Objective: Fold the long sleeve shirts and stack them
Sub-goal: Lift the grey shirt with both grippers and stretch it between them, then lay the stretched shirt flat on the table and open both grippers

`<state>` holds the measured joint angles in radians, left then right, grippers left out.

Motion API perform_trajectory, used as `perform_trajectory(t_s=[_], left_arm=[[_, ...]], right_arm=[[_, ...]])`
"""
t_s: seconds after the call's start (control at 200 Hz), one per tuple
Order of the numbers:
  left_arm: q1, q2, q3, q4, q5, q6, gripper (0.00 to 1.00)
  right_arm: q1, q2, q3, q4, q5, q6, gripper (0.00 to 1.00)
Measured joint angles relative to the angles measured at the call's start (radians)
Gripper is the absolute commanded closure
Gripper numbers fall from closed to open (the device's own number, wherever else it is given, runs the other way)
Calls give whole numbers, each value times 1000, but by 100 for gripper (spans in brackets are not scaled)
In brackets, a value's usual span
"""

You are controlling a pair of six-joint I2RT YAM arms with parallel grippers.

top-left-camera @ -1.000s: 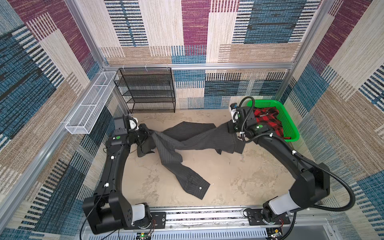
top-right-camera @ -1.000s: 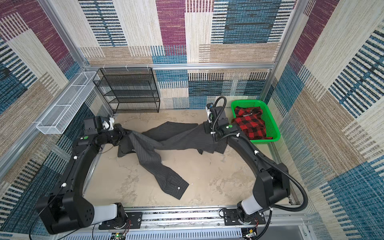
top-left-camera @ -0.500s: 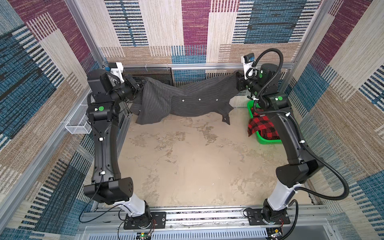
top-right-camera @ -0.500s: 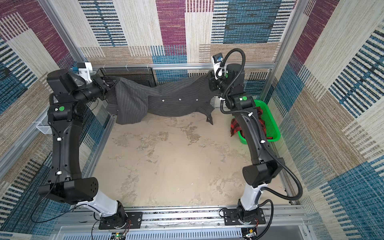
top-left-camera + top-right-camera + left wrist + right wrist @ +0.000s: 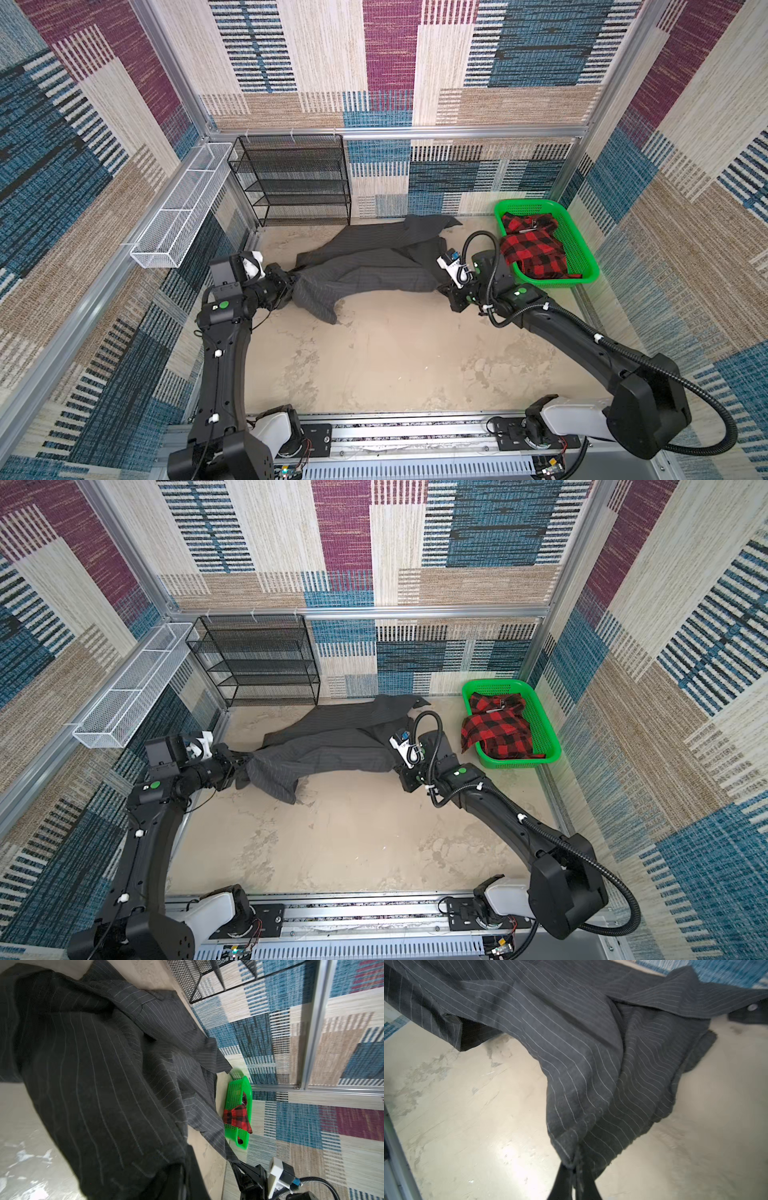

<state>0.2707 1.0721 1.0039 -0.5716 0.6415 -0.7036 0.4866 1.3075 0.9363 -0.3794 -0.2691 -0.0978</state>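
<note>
Charcoal pinstriped shirt [image 5: 365, 266], bunched on surface [image 5: 395, 353], ends pinched by left end effector [image 5: 291, 280] and right end effector [image 5: 574, 1168]; thin grips may slip under tension.

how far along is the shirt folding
Done: nothing folded or stacked. In hand: left end effector and right end effector each pinch an end of the grey pinstripe shirt, rumpled on the table. Still to do: fold it, then take the red check shirt from the green basket, fold and stack it.
</note>
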Motion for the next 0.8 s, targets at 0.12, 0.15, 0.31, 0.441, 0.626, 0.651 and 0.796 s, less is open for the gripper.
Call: perform_trajectory(t_s=[0.12, 0.15, 0.31, 0.441, 0.626, 0.651, 0.796], left_arm=[[0, -25, -31, -39, -32, 40, 100], [0, -24, -35, -43, -43, 49, 100], [2, 21, -39, -61, -104, 83, 100], [2, 100, -11, -70, -171, 106, 100], [3, 216, 55, -68, -229, 133, 100], [4, 229, 66, -68, -242, 135, 100], [4, 326, 143, -66, -280, 149, 100]], right_arm=[[16, 0, -21, -26, 15, 42, 100], [17, 0, -21, -29, 21, 48, 100], [18, 16, 7, -60, 68, 67, 100], [14, 54, 40, -83, 105, 70, 100], [-15, 152, 93, -119, 144, 70, 100], [-17, 167, 103, -123, 150, 69, 100], [-26, 269, 179, -159, 181, 43, 100]])
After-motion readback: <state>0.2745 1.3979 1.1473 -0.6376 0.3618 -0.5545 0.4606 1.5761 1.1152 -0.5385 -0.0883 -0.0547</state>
